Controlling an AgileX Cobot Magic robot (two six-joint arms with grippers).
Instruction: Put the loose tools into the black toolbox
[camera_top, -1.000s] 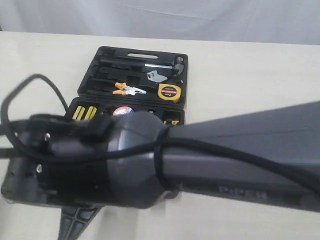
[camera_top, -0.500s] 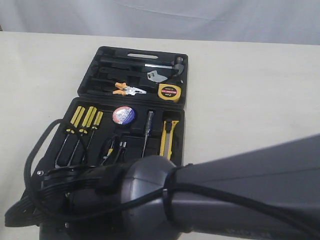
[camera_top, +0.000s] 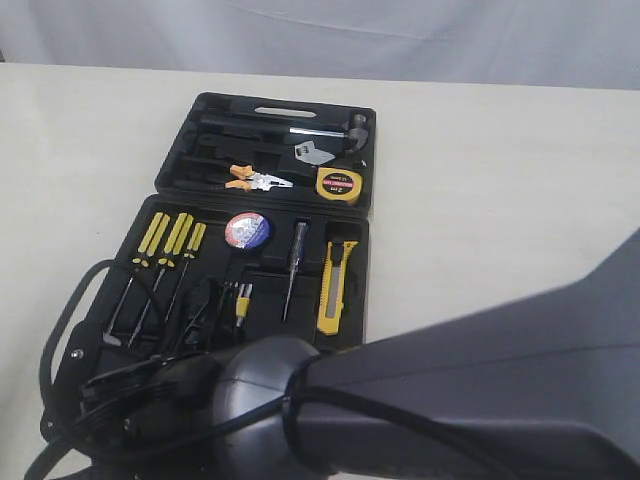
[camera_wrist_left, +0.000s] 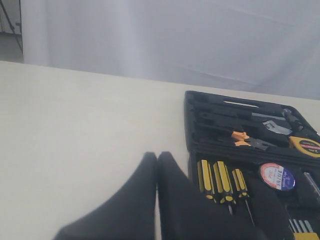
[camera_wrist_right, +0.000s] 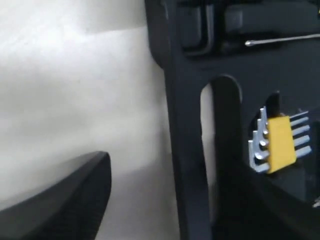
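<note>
toolbox: 1 black toolbox (camera_top: 279, 239), moulded plastic, open flat on the matte beige table (camera_top: 480, 180); 2 halves, hinge across the middle
pliers: 1 pair, orange-and-black-handled pliers (camera_top: 250, 179), seated in the toolbox's far half, left of centre
tape measure: 1 yellow-black tape measure (camera_top: 338, 185), squarish case, far half, just right of the pliers
tape roll: 1 dark tape roll (camera_top: 247, 230), round, blue-white label, near half, close to the hinge
utility knife: 1 long yellow utility knife (camera_top: 337, 285), black tip toward the hinge, near half by the right wall
screwdrivers: 3 yellow-handled screwdrivers (camera_top: 175, 235), side by side, near half, left side
hex keys: 1 hex key set (camera_wrist_right: 275, 145), bright metal keys in a yellow holder, near half, right of the screwdrivers
hammer: 1 hammer (camera_top: 350, 128), metal shaft, far half, top right corner
left gripper (camera_wrist_left: 156, 159): 2 dark tapered fingers pressed tip to tip, nothing between them; beside the toolbox's left wall
right gripper (camera_wrist_right: 95, 172): 2 dark fingers in frame, one over the table and one over the toolbox, the toolbox's outer wall between them; open
right arm (camera_top: 480, 390): smooth grey casing, black cable; covers the toolbox's front edge in the exterior view
</note>
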